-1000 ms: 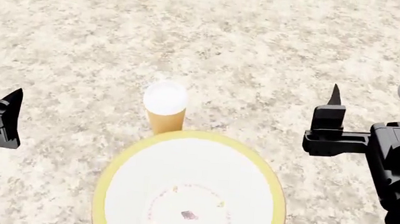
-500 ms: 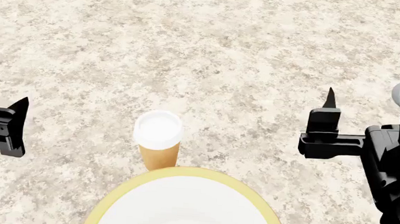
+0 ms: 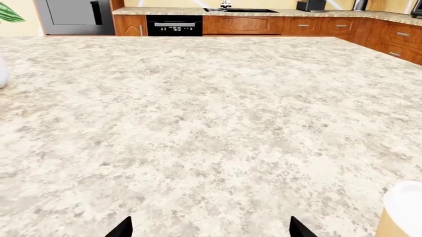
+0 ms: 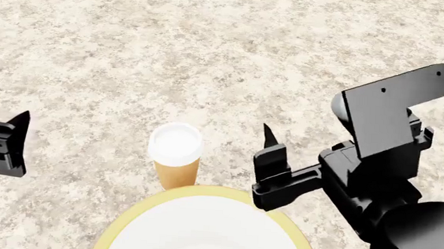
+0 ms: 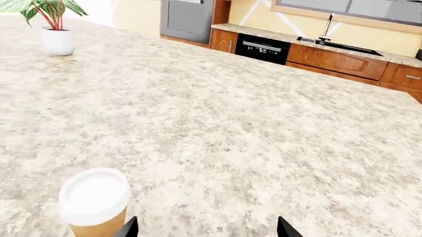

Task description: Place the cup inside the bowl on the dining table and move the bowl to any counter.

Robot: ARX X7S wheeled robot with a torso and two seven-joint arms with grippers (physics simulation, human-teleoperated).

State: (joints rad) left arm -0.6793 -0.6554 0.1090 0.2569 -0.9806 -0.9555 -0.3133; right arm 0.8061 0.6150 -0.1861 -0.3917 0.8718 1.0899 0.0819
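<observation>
The small tan cup (image 4: pixel 175 154) with its white lid stands upright on the pale granite dining table (image 4: pixel 210 54), just beyond the bowl (image 4: pixel 202 190), whose yellow-green rim and white inside fill the bottom of the head view. My right gripper (image 4: pixel 271 148) is open and empty, close to the right of the cup and over the bowl's far rim. In the right wrist view (image 5: pixel 207 230) the cup (image 5: pixel 94 205) sits just beside one fingertip. My left gripper (image 4: pixel 5 140) is open and empty, well to the left of the cup. In the left wrist view (image 3: pixel 209 230) the cup (image 3: pixel 402 212) shows at the edge.
A potted plant (image 5: pixel 56 29) stands far off on the table. Beyond the table runs the kitchen counter (image 5: pixel 264 33) with wooden cabinets, a black oven (image 3: pixel 174 26) and a sink.
My right arm has swung left, from well to the right of the cup to close beside it. The head view first shifted so cup and bowl sit lower. The left gripper barely moved.
</observation>
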